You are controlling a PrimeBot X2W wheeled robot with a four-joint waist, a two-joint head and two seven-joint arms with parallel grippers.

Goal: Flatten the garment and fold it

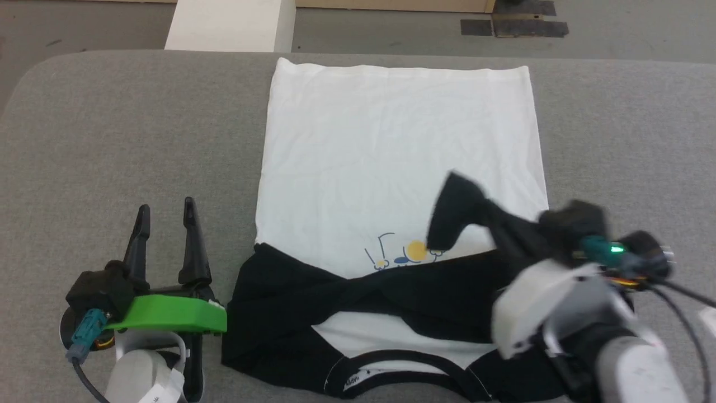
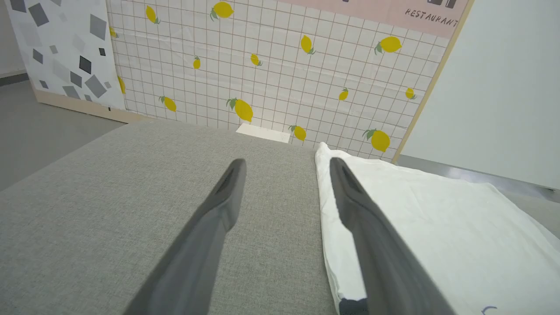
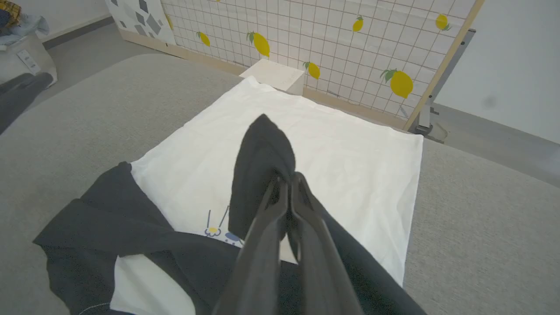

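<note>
Our right gripper (image 3: 286,180) is pressed shut, pinching the black sleeve (image 3: 258,183) up. The T-shirt (image 1: 400,145) lies flat ahead and left of it. Our left gripper (image 1: 166,215) rests spread just beside it.

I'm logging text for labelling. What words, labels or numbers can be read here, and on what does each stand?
"RESTAURANT": dark hand-lettering on the pink panel above the lemon-print wall.
Print on the neck tape of the garment: too small and blurred to read.
Marks on the white tag at the head view's lower left: too small to read.
</note>
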